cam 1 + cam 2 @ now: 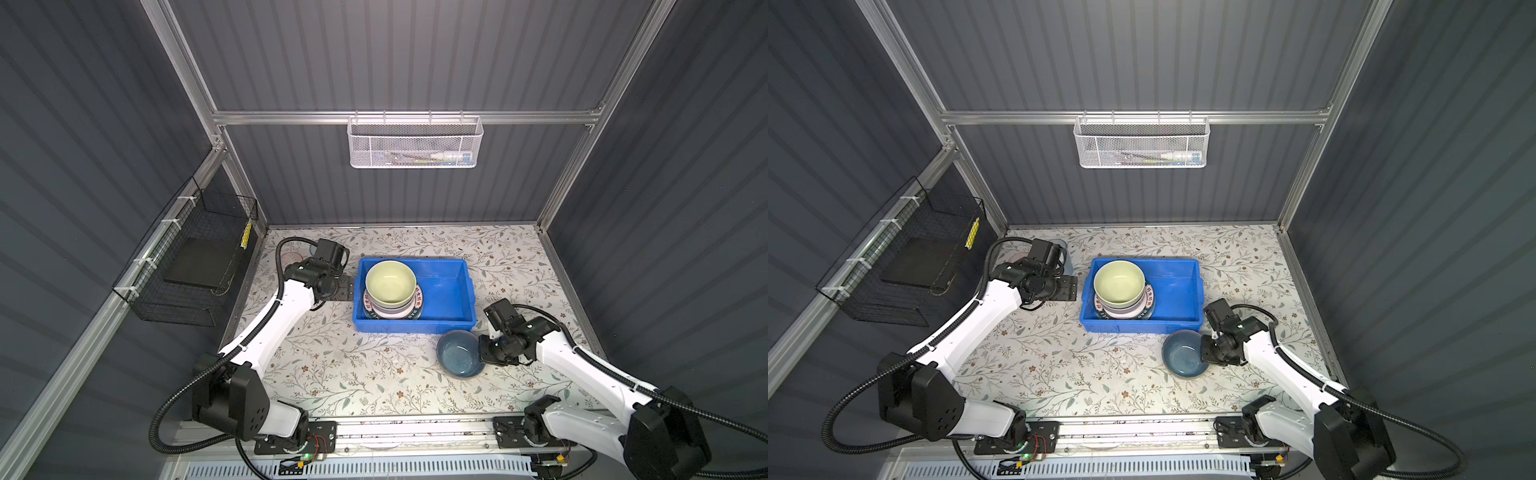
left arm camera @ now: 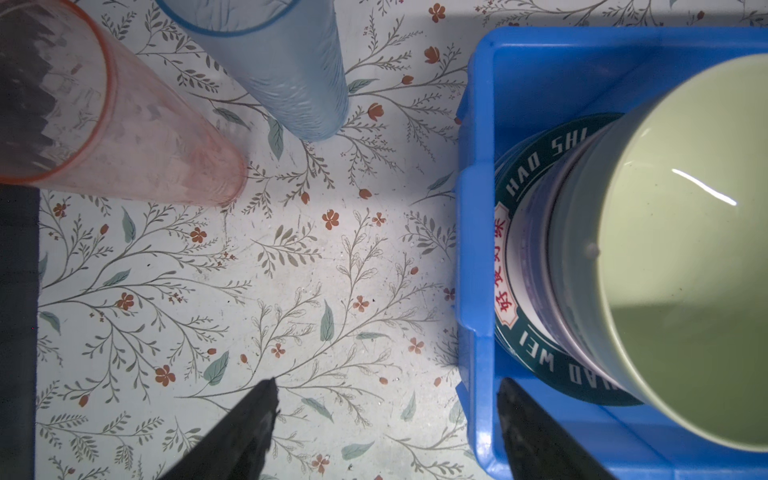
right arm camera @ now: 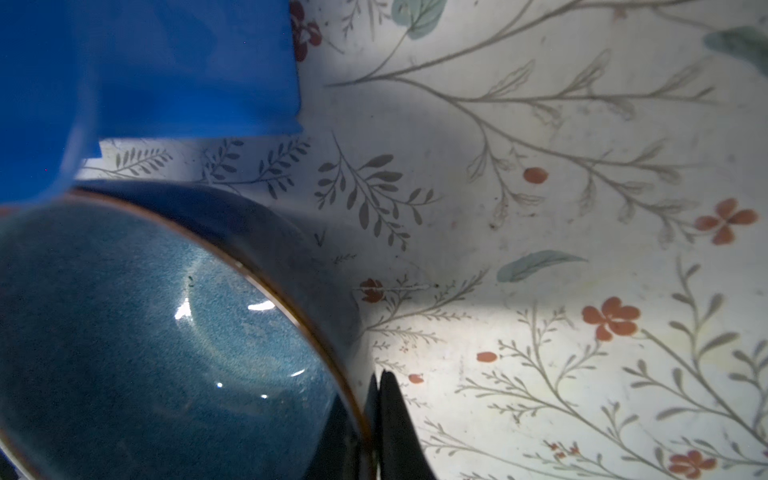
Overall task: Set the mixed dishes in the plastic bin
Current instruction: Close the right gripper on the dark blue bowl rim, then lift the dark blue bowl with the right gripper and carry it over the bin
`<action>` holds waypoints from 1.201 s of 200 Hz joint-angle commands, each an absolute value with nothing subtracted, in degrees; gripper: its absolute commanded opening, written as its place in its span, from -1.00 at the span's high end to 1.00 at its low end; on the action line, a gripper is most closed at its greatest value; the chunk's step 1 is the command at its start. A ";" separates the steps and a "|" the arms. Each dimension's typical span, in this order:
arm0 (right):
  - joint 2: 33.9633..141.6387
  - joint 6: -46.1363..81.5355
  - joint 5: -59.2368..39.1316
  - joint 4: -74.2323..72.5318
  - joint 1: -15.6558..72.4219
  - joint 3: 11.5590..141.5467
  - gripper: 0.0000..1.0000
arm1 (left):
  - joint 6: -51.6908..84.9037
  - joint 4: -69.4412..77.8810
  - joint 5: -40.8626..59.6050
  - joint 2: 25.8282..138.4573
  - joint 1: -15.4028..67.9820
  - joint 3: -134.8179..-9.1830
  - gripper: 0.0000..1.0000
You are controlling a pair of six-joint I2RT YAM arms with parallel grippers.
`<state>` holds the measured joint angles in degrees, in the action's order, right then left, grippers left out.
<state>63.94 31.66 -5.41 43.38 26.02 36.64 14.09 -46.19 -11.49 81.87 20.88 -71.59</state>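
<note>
Two tumblers (image 2: pixel 124 124) (image 2: pixel 291 75) cut off; left gripper (image 2: pixel 386 386) spread; right gripper (image 3: pixel 376 384) pinches blue bowl (image 3: pixel 145 332) rim.

My left arm (image 1: pixel 266 328) and right arm (image 1: pixel 582 365) are white-shelled with black joints and ribbed black cables (image 1: pixel 715 417); dark tapered fingers (image 2: pixel 245 432) tip my left end effector (image 2: pixel 386 386).

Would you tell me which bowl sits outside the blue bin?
The dark blue bowl, on the table beside the bin; the green bowl and the pale one beneath are stacked inside.
</note>
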 commanded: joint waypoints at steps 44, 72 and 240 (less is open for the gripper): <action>65.82 29.81 -7.82 46.05 30.05 41.05 1.00 | 12.74 -45.18 -12.48 82.80 20.04 -72.11 -0.69; 65.18 28.81 -7.04 49.08 30.67 43.95 1.00 | 12.54 -44.49 -12.48 83.74 19.78 -71.76 -0.69; 78.49 13.94 -13.14 56.72 30.81 83.00 1.00 | 10.57 -40.56 -9.76 80.77 18.37 -66.65 -0.70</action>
<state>74.91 16.34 -11.49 57.34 30.74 74.85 11.55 -41.50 -10.90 83.61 18.68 -67.72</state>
